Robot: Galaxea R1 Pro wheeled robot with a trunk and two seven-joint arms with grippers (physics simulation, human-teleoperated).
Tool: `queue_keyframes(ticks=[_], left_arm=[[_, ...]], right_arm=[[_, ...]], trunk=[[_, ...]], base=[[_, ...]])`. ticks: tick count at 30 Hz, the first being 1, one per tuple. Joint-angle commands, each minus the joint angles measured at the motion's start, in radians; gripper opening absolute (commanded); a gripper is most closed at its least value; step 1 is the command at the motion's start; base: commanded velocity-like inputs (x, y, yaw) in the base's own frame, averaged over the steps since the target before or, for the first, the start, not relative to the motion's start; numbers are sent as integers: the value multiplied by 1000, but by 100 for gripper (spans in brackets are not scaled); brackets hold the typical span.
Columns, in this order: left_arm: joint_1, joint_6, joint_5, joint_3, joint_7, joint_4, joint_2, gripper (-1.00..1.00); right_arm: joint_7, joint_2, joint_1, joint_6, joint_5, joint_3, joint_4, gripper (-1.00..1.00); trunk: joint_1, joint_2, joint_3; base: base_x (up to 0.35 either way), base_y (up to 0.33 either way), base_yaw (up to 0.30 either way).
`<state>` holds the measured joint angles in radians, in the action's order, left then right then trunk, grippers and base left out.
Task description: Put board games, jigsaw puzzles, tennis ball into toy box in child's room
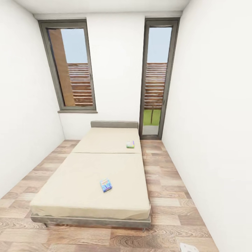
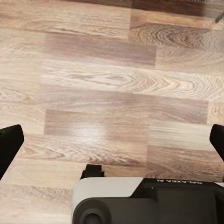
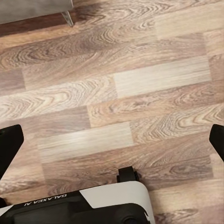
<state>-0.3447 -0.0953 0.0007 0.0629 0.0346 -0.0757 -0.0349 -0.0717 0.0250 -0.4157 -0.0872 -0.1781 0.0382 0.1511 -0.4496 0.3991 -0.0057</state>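
Observation:
Two board games lie on the bed (image 1: 87, 206) in the head view. One is a small blue box (image 1: 106, 184) near the foot. The other is a green-edged box (image 1: 130, 144) at the right edge near the headboard. Both wrist views look down at the wood floor. My left gripper (image 2: 112, 144) is open, its black fingertips (image 2: 8, 145) far apart with only floor between them. My right gripper (image 3: 112, 144) is open the same way, with a bed leg (image 3: 68, 17) beyond it. The table, toy box, jigsaw puzzles and tennis ball are out of view.
The bed fills the middle of the narrow room, with strips of plank floor (image 1: 164, 182) on both sides. White walls close in left and right. Two tall grey-framed windows (image 1: 68, 66) stand in the far wall. The robot's white and black base (image 2: 140, 200) sits below the grippers.

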Motion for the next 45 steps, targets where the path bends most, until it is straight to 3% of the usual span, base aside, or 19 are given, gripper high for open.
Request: queue_keyframes(ticks=[1,7,13,21,24,28,30,33,34,37,38,40,41,45], left_arm=[[0,-3,1,7,1,1,0,100],[0,-3,3,10,-1,1,1,100],[-1,1,5,13,-13,-2,25,100],[-8,30,5,13,-130,-7,69,100],[-22,106,5,13,-208,-19,97,100],[-74,274,6,14,-367,-79,146,100],[-106,433,7,15,-538,-163,185,100],[-122,586,5,14,-699,-283,216,100],[-125,656,3,14,-760,-353,230,100],[-129,759,3,15,-822,-457,251,100],[-131,825,4,15,-848,-523,264,100],[-132,883,5,15,-866,-583,273,100],[-133,929,5,15,-880,-632,279,100],[-133,984,4,15,-907,-696,285,100]], right_arm=[[-2,-1,0,-5,-4,3,2,100],[-2,-3,0,-5,-4,3,3,100],[-1,-4,0,-5,-3,3,4,100],[5,-3,0,-6,-9,4,8,100],[10,-1,0,-10,-12,7,12,100],[27,4,-6,-29,-17,11,15,100],[61,6,-21,-79,-18,13,33,100],[98,7,-42,-184,-19,14,108,100],[110,5,-50,-262,-19,14,170,100],[121,4,-56,-400,-20,15,295,100],[127,4,-55,-491,-20,16,391,100],[131,5,-53,-568,-21,17,487,100],[134,5,-50,-627,-21,19,581,100],[138,4,-42,-724,-22,31,776,100]], trunk=[[0,1,-1],[0,1,-1],[0,1,-1],[0,1,-1],[0,1,-1],[0,1,-1],[0,1,-1],[0,1,-1],[0,1,-1],[0,1,-1],[0,1,-1],[0,1,-1],[0,1,-1],[0,1,-1]], base=[[0,0,0],[0,0,0],[0,0,0],[0,0,0],[0,0,0],[0,0,0],[0,0,0],[0,0,0],[0,0,0],[0,0,0],[0,0,0],[0,0,0],[0,0,0],[0,0,0]])
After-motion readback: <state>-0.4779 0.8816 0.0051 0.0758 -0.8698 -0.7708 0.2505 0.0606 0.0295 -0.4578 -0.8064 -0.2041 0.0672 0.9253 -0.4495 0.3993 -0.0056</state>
